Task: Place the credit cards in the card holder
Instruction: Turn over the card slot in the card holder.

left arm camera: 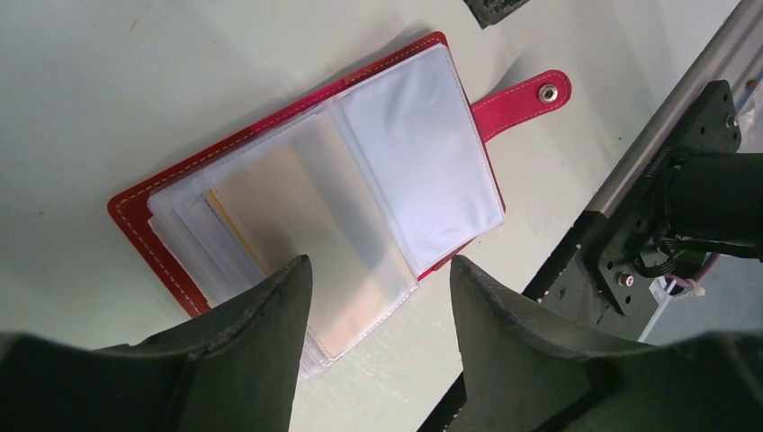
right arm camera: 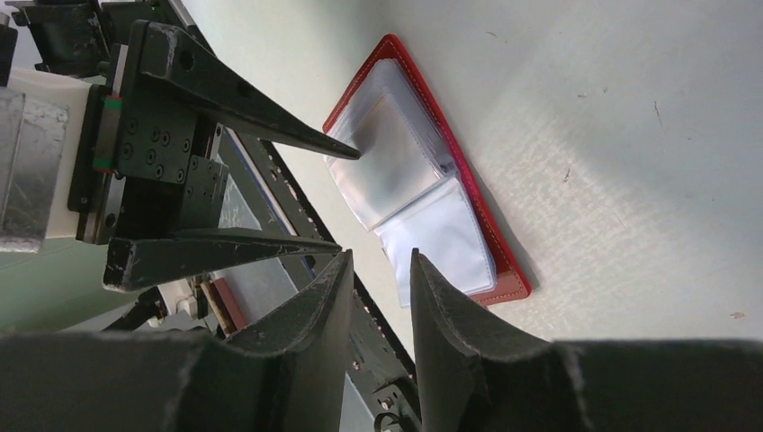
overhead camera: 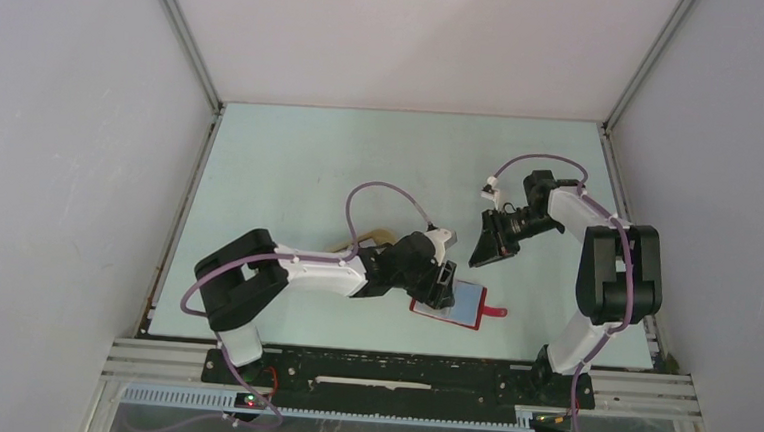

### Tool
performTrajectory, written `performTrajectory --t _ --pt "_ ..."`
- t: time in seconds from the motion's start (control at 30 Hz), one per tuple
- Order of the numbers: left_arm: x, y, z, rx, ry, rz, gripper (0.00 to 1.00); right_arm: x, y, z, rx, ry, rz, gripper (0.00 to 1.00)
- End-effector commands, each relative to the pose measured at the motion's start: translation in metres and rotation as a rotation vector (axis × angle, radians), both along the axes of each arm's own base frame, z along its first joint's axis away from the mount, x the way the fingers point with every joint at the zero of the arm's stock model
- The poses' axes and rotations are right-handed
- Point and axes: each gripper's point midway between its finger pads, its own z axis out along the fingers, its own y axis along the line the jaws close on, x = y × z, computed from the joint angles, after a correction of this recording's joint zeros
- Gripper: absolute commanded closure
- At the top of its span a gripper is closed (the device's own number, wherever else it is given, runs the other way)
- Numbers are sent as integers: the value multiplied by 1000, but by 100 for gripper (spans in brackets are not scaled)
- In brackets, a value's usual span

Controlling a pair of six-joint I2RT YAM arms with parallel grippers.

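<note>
The left jaws stand apart over the open card holder (left arm camera: 396, 162) on the desk (left arm camera: 135, 72); the right jaws, narrowly apart, hover nearby

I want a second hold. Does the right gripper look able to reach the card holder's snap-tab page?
Probably yes: the card holder lies bare on its tab side, the left gripper stands over the other side, and the right gripper hovers nearby.

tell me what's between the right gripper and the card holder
Only bare table separates the right gripper from the open card holder, seen in the top view; the left gripper hovers over the holder.
</note>
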Motion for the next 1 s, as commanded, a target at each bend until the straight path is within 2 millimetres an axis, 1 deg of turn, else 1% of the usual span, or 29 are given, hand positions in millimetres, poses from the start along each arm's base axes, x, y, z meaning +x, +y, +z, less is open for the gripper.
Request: performTrajectory --t 0.0,0.17,0.4,0.47,0.53,0.57,0.63,0.7,0.73,0.77,0.8,0.87,0.93,0.97 --pt "-4 -4 -8 49 10 -32 36 6 1 2 -4 -20 9 62" --pt "-11 -21 -6 16 44 -87 36 6 1 2 -6 -23 11 62" --pt "-12 -40 1 -35 64 -124 36 6 0 2 -12 -21 8 62" --pt "-9 -42 8 -53 46 -119 36 7 -3 -1 -28 -21 9 62" --pt "-5 -40 19 -75 5 -101 36 7 -6 -3 -47 -28 11 62" --pt "-2 -37 25 -83 -21 -89 36 7 -9 -5 -68 -37 15 62" --pt "2 -22 33 -81 -79 -53 36 7 -18 -6 -123 -70 27 61" --pt "7 -3 39 -73 -133 -6 36 8 -31 -5 -175 -112 22 61" --pt "8 6 45 -74 -160 20 36 7 -38 -6 -203 -134 19 60" --pt "8 17 42 -60 -170 42 34 5 -44 -7 -231 -150 19 59" --pt "12 29 38 -36 -189 91 33 2 -50 -10 -261 -160 24 58" --pt "10 44 28 -6 -180 126 28 -9 -54 -19 -292 -147 44 55" --pt "7 50 19 13 -150 145 27 -20 -52 -28 -300 -96 72 54" --pt "6 50 17 13 -137 153 26 -21 -52 -32 -303 -75 76 54"
